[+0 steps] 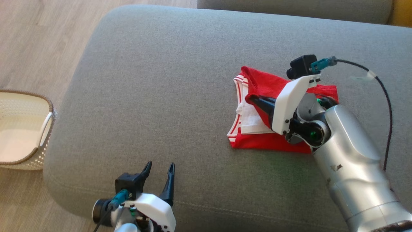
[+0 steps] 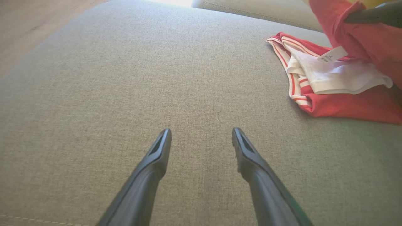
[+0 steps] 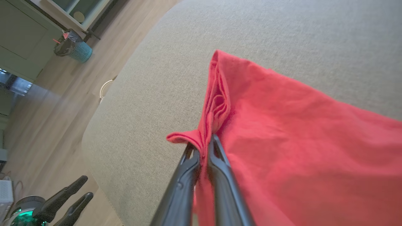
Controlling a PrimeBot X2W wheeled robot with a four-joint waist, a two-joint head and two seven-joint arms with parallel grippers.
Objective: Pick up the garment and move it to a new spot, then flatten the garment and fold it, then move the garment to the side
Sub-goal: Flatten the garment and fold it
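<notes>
Left gripper [image 1: 160, 165] at front edge of woven grey cushion [image 1: 161, 80], jaws spread; right gripper [image 3: 202, 145] pinches bunched red garment [image 1: 264, 84] fold.

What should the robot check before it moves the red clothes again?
1. Is the right gripper shut on a fold of the red garment with white-striped edges? Ok.
2. Is the left gripper open and apart from the garment? Ok.
3. Is there room on the grey fabric cushion beside the garment? Ok.
4. Is the garment flat? Not ok, its red layer is bunched.
5. How many layers are pinched? Cannot tell.
</notes>
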